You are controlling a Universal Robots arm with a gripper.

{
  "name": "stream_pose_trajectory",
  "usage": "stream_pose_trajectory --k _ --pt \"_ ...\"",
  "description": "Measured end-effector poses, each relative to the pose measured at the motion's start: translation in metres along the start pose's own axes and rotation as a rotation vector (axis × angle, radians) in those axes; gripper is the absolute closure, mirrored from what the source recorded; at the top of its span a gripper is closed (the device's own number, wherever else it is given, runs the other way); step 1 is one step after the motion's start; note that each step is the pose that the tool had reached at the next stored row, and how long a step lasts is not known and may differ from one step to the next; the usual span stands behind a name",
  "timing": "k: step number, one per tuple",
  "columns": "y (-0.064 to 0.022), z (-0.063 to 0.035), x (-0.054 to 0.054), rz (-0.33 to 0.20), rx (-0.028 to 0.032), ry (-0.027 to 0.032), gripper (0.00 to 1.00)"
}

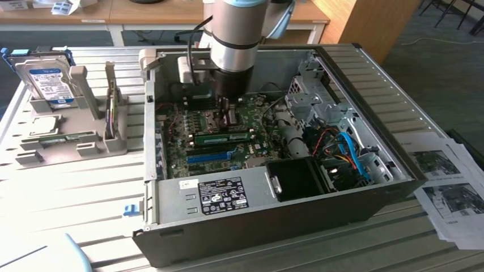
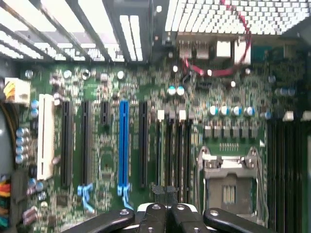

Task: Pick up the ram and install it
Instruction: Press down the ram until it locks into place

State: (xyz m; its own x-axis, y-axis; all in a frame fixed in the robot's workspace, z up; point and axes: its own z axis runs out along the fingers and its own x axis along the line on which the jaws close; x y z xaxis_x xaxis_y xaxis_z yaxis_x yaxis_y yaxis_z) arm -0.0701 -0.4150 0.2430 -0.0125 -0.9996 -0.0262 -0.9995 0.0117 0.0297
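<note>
A ram (image 1: 223,137), a green stick with a pale label, lies lengthwise on the motherboard (image 1: 181,127) inside the open PC case (image 1: 264,209), just behind the bright blue slot (image 1: 208,156). My gripper (image 1: 225,116) reaches down into the case a little beyond this stick. The exterior view does not show whether they touch. In the wrist view the gripper (image 2: 165,194) is shut, its black fingers (image 2: 158,194) pressed together with nothing between them, hovering over a row of black memory slots (image 2: 172,145) beside the blue slot (image 2: 123,145).
A grey rack (image 1: 72,144) on the exterior view's left holds a blue-labelled hard drive (image 1: 47,82) and a thin upright board (image 1: 113,113). In the case are a drive cage (image 1: 310,90), coloured cables (image 1: 344,150) and a black box (image 1: 298,178). Papers (image 1: 446,187) lie on the right.
</note>
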Motion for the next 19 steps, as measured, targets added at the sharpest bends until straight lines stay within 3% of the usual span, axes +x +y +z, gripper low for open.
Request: stream_pose_trajectory --k 7,14,19 --pt "0.0215 0.0007 0.0 0.001 0.0001 0.0 0.91" --pt "0.0229 0.001 0.0 0.001 0.0001 0.0 0.91" --pt "0.0227 0.0064 0.0 0.001 0.0001 0.0 0.91"
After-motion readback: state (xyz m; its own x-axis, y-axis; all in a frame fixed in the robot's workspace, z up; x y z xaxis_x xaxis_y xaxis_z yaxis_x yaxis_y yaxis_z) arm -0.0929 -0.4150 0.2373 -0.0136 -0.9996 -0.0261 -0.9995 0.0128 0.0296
